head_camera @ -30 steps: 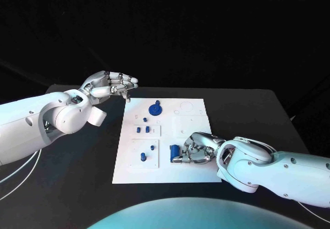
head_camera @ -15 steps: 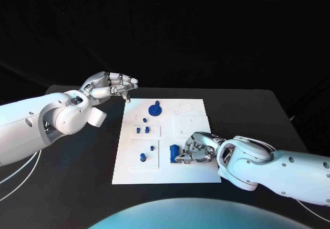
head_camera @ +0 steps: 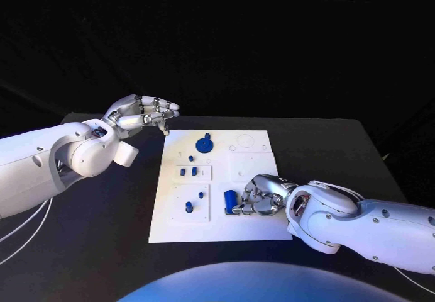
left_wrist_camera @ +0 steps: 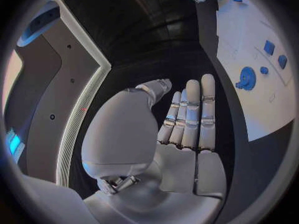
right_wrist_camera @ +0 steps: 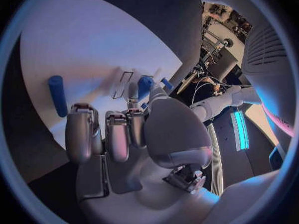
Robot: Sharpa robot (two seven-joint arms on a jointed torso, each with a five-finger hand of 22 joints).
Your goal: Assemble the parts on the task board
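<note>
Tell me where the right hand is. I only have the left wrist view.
Observer: In the head view, the right hand is over the near right part of the task board, beside a long blue part.
Operator: Gripping it?
Observer: No. The right wrist view shows that part lying on the board, apart from the fingers.
Operator: Anything else at the fingers?
Observer: A smaller blue piece is at the thumb tip. I cannot tell if it is held.
</note>
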